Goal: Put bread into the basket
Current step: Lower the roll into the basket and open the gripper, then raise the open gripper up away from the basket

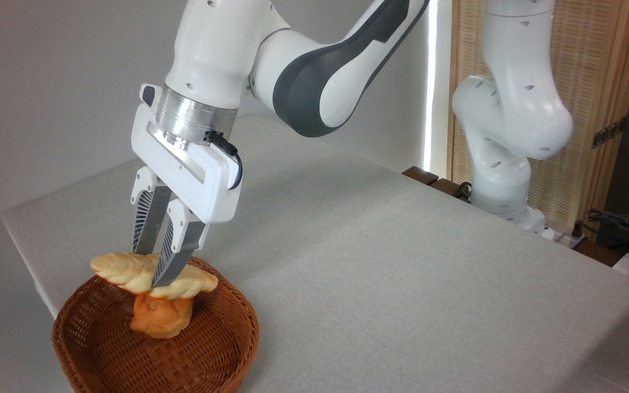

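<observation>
The long pale golden bread point(123, 268) with braided lobed edges hangs level over the brown wicker basket point(221, 349) at the lower left. My gripper point(152, 268) is opening around the loaf's middle, fingers pointing down. The loaf's underside sits right above, perhaps touching, a small orange flower-shaped bun point(160, 319) that lies inside the basket.
The grey table point(374, 273) stretches to the right and back of the basket. The arm's white base point(503, 180) stands at the far right edge, with cables point(620, 224) and a slatted wooden screen point(593, 82) behind it. The basket sits near the table's front left corner.
</observation>
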You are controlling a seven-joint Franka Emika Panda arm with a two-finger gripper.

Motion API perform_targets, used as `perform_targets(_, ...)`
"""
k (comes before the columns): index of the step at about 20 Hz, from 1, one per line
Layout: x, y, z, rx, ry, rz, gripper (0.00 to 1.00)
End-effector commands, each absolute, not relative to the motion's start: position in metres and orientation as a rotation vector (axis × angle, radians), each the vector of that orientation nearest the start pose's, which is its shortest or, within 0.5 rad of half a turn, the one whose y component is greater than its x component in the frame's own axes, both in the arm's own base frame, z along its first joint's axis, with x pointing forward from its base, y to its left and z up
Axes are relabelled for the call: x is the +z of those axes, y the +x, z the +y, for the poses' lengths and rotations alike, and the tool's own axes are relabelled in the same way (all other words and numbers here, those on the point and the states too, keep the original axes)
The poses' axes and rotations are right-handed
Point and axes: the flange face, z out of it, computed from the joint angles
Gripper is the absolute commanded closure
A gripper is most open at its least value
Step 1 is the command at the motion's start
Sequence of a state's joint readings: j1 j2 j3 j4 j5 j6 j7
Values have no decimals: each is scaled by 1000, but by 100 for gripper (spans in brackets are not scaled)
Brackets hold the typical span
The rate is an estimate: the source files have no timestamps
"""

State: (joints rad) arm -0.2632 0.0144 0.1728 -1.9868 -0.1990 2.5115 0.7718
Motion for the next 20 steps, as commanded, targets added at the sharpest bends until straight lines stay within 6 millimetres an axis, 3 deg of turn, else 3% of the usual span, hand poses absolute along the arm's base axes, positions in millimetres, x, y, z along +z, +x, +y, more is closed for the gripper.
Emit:
perform_targets(1,517,602,-51,-856,-2818,1040,0)
perform_targets(12,520,596,-48,-799,-2862,1026,0)
perform_targets(17,562,578,-54,-627,-2978,1066,0)
perform_targets(20,569,571,-60,-474,-3001,1129,0)
